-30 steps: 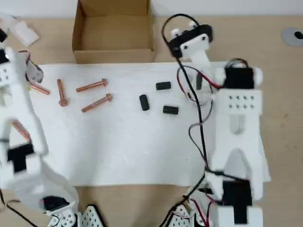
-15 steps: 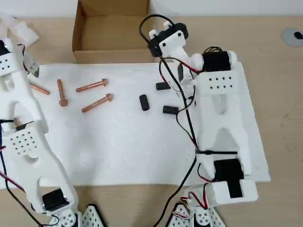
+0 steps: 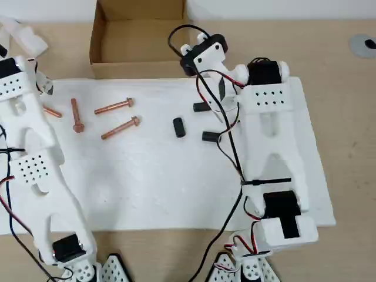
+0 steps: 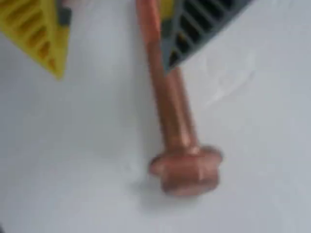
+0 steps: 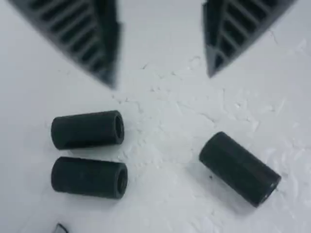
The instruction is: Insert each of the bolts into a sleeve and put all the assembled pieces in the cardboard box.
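Three copper bolts point(image 3: 114, 106) lie loose on the left part of the white mat point(image 3: 147, 182). A fourth bolt point(image 3: 51, 111) lies at the mat's left edge under my left gripper point(image 3: 42, 88). In the left wrist view that bolt point(image 4: 170, 107) lies on the mat between the open fingers of my left gripper point(image 4: 112, 68), its shaft against the dark finger point(image 4: 194, 29). Three black sleeves point(image 3: 178, 127) lie mid-mat. My right gripper point(image 3: 222, 97) hangs open over them. The right wrist view shows the open right gripper point(image 5: 161, 77) above the sleeves point(image 5: 87, 130). The cardboard box point(image 3: 141, 69) stands behind the mat.
The right arm's cables point(image 3: 226, 135) trail across the mat beside the sleeves. A grey round object point(image 3: 363, 44) lies on the wooden table at the far right. The front half of the mat is bare.
The right arm has swung left, bringing its gripper over the sleeves. The left arm has stretched forward, with its gripper staying over the bolt at the mat's left edge.
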